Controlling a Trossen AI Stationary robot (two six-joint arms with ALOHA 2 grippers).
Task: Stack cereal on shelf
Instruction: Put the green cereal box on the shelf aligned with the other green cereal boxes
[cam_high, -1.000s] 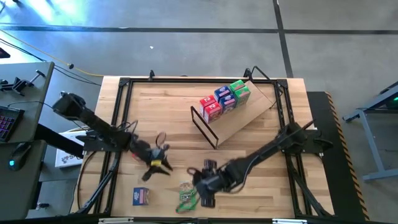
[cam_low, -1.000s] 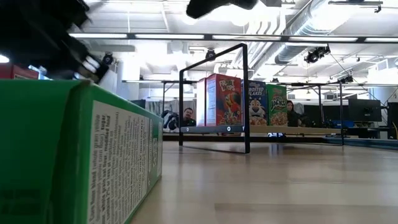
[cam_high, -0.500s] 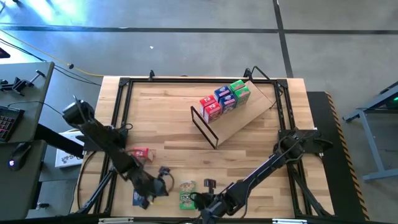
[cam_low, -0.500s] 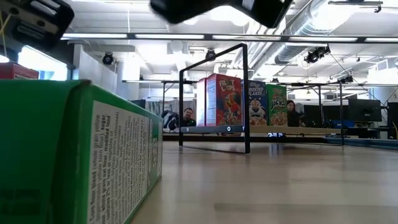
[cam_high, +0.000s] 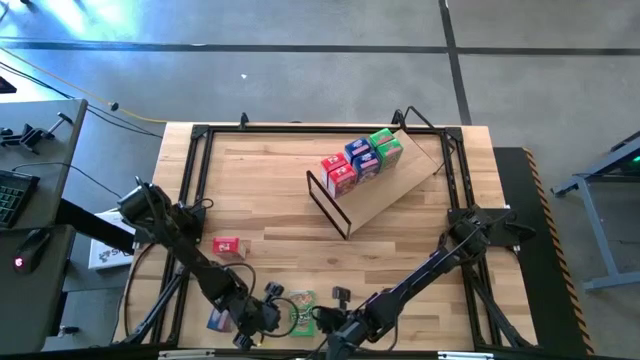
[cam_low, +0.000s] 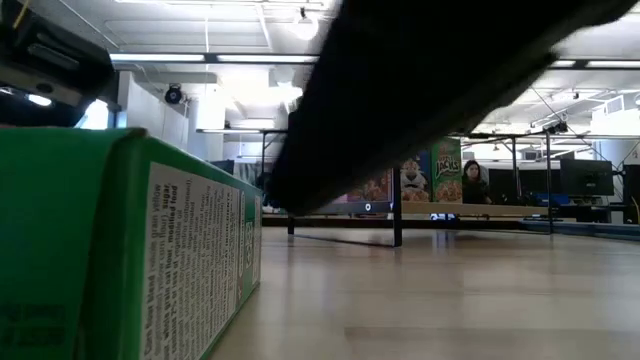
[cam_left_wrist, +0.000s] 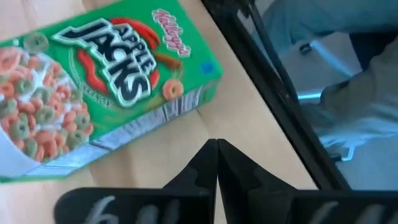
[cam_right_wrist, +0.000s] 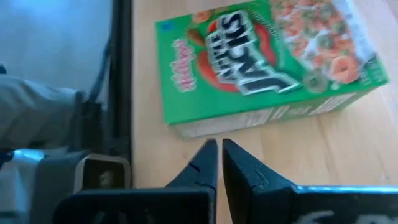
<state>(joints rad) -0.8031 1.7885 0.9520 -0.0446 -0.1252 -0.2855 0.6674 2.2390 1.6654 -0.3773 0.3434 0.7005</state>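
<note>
Both the left gripper (cam_left_wrist: 217, 155) and right gripper (cam_right_wrist: 217, 155) were clenched empty beside the green cereal box (cam_high: 301, 309), seemingly light, stiff cardboard best pinched across its narrow sides.

My wooden table (cam_high: 280, 190) carries a slanted plywood shelf (cam_high: 385, 195) toward its far right corner, with red, blue and green cereal boxes (cam_high: 360, 160) standing on it. A red box (cam_high: 228, 246) stands toward the left edge. A green box (cam_high: 302, 310) and a blue box (cam_high: 220, 319) lie by the near edge.
</note>
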